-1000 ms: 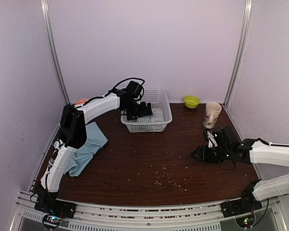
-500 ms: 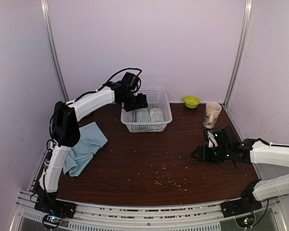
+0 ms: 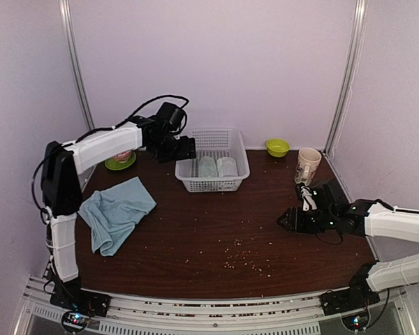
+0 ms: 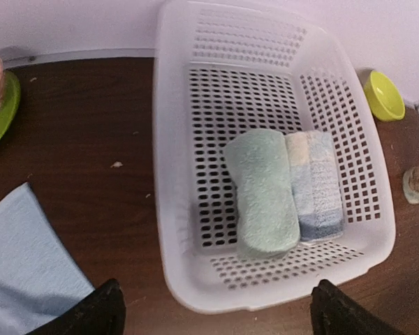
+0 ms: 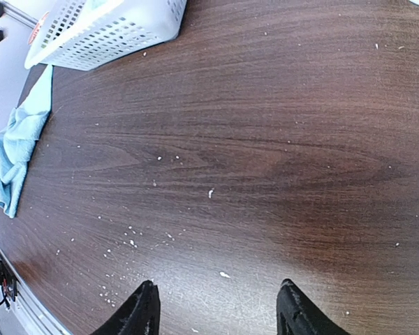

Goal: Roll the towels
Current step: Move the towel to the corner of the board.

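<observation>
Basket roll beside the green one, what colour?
Rolled towel: cream-to-blue bands, clearest in left wrist view.

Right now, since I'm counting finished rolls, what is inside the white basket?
Two rolls lie side by side in the basket: a pale green towel and a blue-and-cream towel. The floor beneath them is hidden.
</observation>
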